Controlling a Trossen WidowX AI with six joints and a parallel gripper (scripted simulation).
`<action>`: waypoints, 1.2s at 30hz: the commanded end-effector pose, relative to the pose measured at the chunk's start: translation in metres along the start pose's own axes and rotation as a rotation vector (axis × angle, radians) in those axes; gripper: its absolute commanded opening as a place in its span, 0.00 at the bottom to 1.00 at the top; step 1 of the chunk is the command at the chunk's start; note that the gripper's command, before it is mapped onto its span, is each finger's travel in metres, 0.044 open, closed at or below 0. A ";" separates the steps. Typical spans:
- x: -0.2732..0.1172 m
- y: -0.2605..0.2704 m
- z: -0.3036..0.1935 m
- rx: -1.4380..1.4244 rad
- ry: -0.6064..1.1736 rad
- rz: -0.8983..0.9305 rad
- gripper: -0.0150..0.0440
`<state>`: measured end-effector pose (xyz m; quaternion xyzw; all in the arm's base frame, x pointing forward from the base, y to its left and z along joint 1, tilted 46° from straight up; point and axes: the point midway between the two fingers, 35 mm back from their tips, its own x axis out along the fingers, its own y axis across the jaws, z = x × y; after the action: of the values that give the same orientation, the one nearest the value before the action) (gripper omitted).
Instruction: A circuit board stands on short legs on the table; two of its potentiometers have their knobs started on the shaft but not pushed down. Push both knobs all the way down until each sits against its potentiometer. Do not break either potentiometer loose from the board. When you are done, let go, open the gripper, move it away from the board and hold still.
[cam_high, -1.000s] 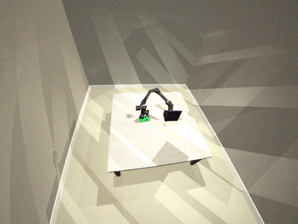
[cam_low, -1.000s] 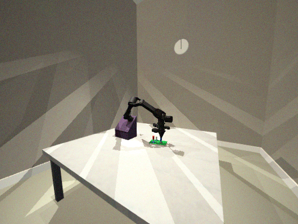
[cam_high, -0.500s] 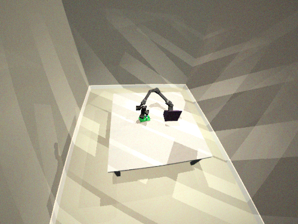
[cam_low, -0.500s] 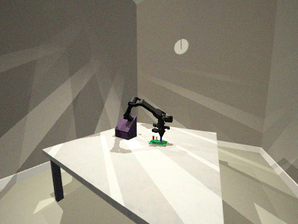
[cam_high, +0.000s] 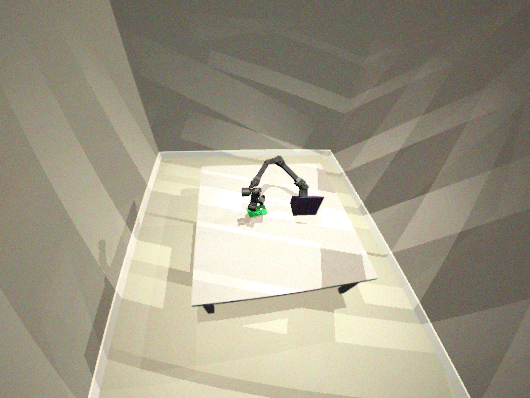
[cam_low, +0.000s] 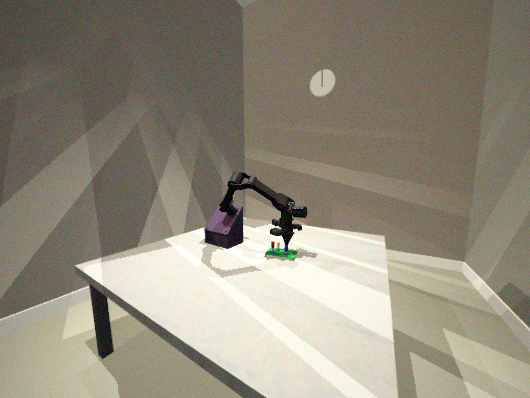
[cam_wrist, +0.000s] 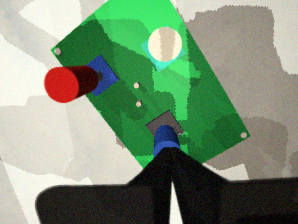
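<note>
The green circuit board (cam_high: 257, 213) (cam_low: 291, 255) (cam_wrist: 210, 117) stands on the table. A red knob (cam_low: 272, 244) (cam_wrist: 61, 85) stands high over a blue potentiometer (cam_wrist: 109, 77), with a bit of dark shaft between them. A round white knob (cam_low: 278, 245) (cam_wrist: 165, 44) is over a teal base (cam_wrist: 160, 65). A blue knob (cam_low: 286, 248) (cam_wrist: 167, 136) stands over a grey potentiometer (cam_wrist: 158, 122); I cannot tell whether a gap is left under it. My gripper (cam_low: 286, 243) (cam_wrist: 170, 153) is shut and empty, pointing down, its tips at the blue knob's top and hiding part of it.
Two small pale pegs (cam_wrist: 136, 85) (cam_wrist: 138, 104) stand between the knobs on the board. The arm's purple base block (cam_high: 306, 205) (cam_low: 224, 230) stands on the white table (cam_high: 255, 260) (cam_low: 320, 310) to one side of the board. Bands of light and shadow cross the scene.
</note>
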<state>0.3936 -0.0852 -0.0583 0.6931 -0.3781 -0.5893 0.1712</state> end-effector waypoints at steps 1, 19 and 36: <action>0.014 0.003 -0.001 0.022 -0.013 0.000 0.25; 0.016 0.003 -0.001 0.022 -0.013 0.000 0.25; 0.018 0.003 -0.001 0.022 -0.013 0.000 0.25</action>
<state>0.3934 -0.0867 -0.0601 0.6934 -0.3769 -0.5890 0.1736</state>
